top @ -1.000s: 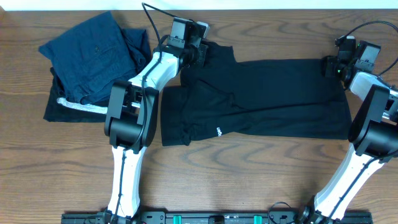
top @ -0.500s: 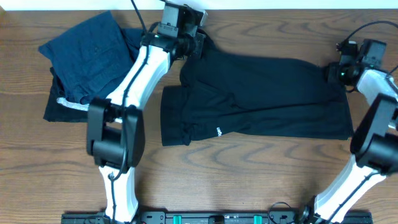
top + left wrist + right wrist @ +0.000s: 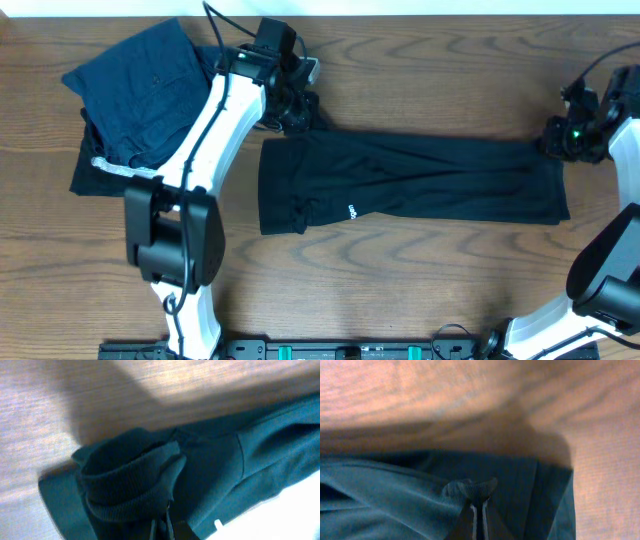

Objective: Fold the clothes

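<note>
The clothes, a black top, lie as a long band across the middle of the table, with a small white logo print near the front edge. My left gripper is at the band's far left corner, shut on the fabric beside the ribbed collar. In the left wrist view the left gripper shows closed jaws in dark cloth. My right gripper is at the far right corner, shut on a pinch of the top's edge. In the right wrist view the right gripper has its jaws pressed together.
Folded navy blue garments are stacked at the back left. A black folded piece with a white stripe lies under them. Bare wooden table runs along the front. The table's back edge lies well behind both grippers.
Both grippers have carried the top's far edge up and toward the front. The spread garment has narrowed into a band. The right gripper has also shifted to the right.
</note>
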Robot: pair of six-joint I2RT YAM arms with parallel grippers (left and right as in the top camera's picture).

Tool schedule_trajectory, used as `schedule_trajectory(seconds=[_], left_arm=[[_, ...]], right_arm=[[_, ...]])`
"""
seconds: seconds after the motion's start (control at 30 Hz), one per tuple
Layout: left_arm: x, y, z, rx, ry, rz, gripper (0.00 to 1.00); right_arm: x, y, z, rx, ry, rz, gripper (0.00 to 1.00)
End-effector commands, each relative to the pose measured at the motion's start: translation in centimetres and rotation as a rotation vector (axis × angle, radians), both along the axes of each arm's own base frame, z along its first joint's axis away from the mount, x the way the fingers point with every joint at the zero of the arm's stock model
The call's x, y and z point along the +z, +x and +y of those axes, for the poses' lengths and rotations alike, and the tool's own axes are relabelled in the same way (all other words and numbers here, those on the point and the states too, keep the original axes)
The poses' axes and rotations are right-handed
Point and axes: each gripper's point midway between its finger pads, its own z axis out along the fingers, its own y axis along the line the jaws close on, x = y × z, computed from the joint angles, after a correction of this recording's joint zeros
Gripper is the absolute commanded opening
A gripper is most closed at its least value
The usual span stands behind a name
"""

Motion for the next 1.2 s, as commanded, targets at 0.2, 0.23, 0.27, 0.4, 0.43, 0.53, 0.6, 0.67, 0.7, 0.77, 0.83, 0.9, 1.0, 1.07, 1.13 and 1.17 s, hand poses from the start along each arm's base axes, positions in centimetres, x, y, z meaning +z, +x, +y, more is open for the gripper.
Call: schedule_trajectory(seconds=[0.2, 0.23, 0.27, 0.4, 0.43, 0.53, 0.6, 0.67, 0.7, 0.77, 0.83, 0.9, 1.0, 1.07, 1.13, 1.17], left_arm=[[-0.2, -4.3, 0.0, 0.091, 0.029, 0.162, 0.06], [-0.7, -4.9, -0.2, 0.082, 0.038, 0.179, 0.06], [-1.2, -5.4, -0.3, 0.076, 0.044, 0.192, 0.06], [-2.6, -6.9, -0.5, 0.064, 0.065, 0.241, 0.06], [-2.8, -7.1, -0.5, 0.064, 0.068, 0.249, 0.06], [-3.6, -7.8, -0.1, 0.068, 0.082, 0.275, 0.06], [-4.2, -8.0, 0.8, 0.088, 0.124, 0.283, 0.06], [-5.0, -8.0, 2.4, 0.144, 0.209, 0.281, 0.06], [-5.3, -8.0, 3.0, 0.163, 0.241, 0.278, 0.06], [-5.7, -8.1, 3.5, 0.179, 0.268, 0.276, 0.06], [-6.2, -8.2, 3.5, 0.178, 0.267, 0.274, 0.08], [-6.8, -8.2, 3.4, 0.176, 0.263, 0.267, 0.13], [-7.9, -8.0, 3.3, 0.178, 0.255, 0.25, 0.17], [-8.8, -8.2, 3.4, 0.19, 0.254, 0.253, 0.17], [-9.6, -8.8, 3.7, 0.207, 0.26, 0.271, 0.17], [-9.9, -9.1, 3.8, 0.209, 0.264, 0.279, 0.17]], right_arm=[[0.0, -2.5, -2.5, -0.144, 0.033, 0.06, 0.01], [-0.1, -2.6, -2.6, -0.148, 0.035, 0.063, 0.01], [-0.1, -2.7, -2.7, -0.15, 0.035, 0.064, 0.01], [-1.1, -2.8, -2.7, -0.151, 0.042, 0.091, 0.01], [-1.4, -2.9, -2.8, -0.153, 0.04, 0.103, 0.01], [-2.8, -3.7, -3.2, -0.161, 0.02, 0.162, 0.01], [-3.7, -4.2, -3.7, -0.177, 0.0, 0.202, 0.01], [-4.6, -4.7, -4.0, -0.19, -0.012, 0.243, 0.01], [-5.1, -4.8, -4.2, -0.192, -0.016, 0.259, 0.01], [-5.9, -4.8, -4.2, -0.19, -0.01, 0.273, 0.01], [-6.9, -4.7, -4.2, -0.189, -0.003, 0.287, 0.01], [-7.6, -4.7, -4.2, -0.188, 0.002, 0.298, 0.01], [-8.6, -4.8, -4.0, -0.184, 0.014, 0.318, 0.01], [-8.9, -4.9, -4.0, -0.184, 0.017, 0.326, 0.01], [-8.9, -4.9, -4.0, -0.185, 0.018, 0.326, 0.01], [-8.9, -5.0, -3.9, -0.185, 0.018, 0.327, 0.01]])
